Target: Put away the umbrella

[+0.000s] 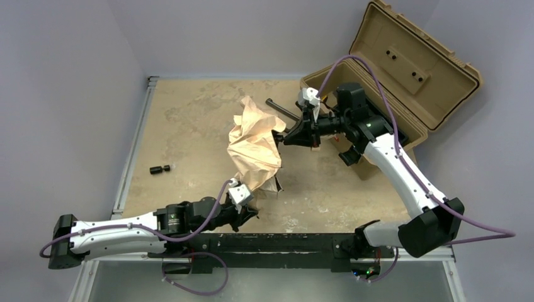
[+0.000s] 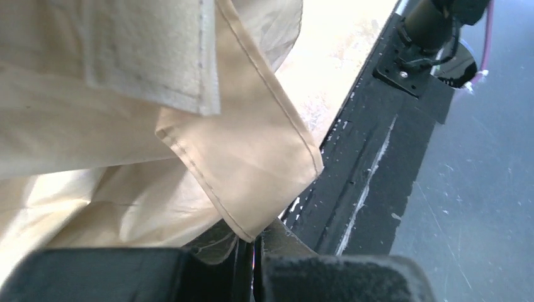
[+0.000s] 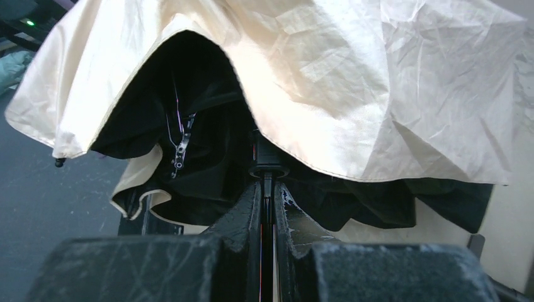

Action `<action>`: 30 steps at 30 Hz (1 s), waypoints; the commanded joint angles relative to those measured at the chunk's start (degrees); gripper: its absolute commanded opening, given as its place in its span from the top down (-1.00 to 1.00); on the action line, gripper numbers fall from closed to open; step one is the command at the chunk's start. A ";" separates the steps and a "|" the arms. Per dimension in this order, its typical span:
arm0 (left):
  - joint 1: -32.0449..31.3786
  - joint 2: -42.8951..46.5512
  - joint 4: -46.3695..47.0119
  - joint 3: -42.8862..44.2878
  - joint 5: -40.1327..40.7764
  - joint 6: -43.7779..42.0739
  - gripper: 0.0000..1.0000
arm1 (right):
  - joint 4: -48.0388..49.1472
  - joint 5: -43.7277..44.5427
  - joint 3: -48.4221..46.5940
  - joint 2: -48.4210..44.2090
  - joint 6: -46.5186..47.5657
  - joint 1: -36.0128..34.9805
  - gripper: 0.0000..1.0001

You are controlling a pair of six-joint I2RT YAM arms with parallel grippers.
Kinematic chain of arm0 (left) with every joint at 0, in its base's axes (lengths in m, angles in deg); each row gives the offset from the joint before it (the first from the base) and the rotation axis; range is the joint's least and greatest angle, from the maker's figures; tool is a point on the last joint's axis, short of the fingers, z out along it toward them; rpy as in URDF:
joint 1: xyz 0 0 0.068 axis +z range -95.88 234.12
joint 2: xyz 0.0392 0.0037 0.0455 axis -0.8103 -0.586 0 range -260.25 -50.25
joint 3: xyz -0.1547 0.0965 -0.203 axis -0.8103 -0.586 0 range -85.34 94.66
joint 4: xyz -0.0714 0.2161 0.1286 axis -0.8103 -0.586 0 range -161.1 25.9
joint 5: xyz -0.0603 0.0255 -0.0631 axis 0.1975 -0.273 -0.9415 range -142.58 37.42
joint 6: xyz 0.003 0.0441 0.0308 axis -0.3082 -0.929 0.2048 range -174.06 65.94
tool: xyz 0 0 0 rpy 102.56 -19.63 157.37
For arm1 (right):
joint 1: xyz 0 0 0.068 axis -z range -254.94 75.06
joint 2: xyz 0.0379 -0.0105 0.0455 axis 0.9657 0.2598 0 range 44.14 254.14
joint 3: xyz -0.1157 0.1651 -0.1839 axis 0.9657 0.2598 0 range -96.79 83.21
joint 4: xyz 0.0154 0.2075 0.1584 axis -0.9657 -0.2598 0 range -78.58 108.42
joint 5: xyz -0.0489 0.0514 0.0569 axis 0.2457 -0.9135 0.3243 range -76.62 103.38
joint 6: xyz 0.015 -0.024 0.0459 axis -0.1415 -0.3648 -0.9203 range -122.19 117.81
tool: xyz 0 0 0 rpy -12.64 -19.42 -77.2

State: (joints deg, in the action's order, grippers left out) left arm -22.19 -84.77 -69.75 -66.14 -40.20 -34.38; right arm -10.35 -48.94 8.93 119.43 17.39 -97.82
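The left gripper (image 1: 250, 212) was clenched on the beige fabric of the umbrella (image 1: 255, 148). The right gripper (image 1: 288, 137) grasped its thin black shaft.

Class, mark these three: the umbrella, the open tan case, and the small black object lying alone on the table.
umbrella (image 1: 255, 148), top view, middle of the bunched beige canopy.
tan case (image 1: 415, 63), top view, inside of the raised lid.
small black object (image 1: 160, 168), top view, its middle.
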 commanded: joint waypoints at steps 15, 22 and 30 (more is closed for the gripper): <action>-0.33 4.05 -10.49 8.06 -13.44 -1.41 1.00 | -2.36 0.91 -4.11 -2.76 6.94 3.46 1.00; -0.33 1.04 -9.96 14.27 -26.67 2.85 1.00 | -0.94 2.35 -0.82 -1.89 8.77 3.45 1.00; -0.11 2.08 -13.50 12.85 -26.11 4.85 1.00 | -2.50 0.63 -1.52 -2.21 10.64 3.47 1.00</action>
State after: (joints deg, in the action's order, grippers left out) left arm -22.19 -83.59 -81.49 -52.76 -65.99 -31.74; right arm -14.61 -45.71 8.71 118.71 25.54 -94.63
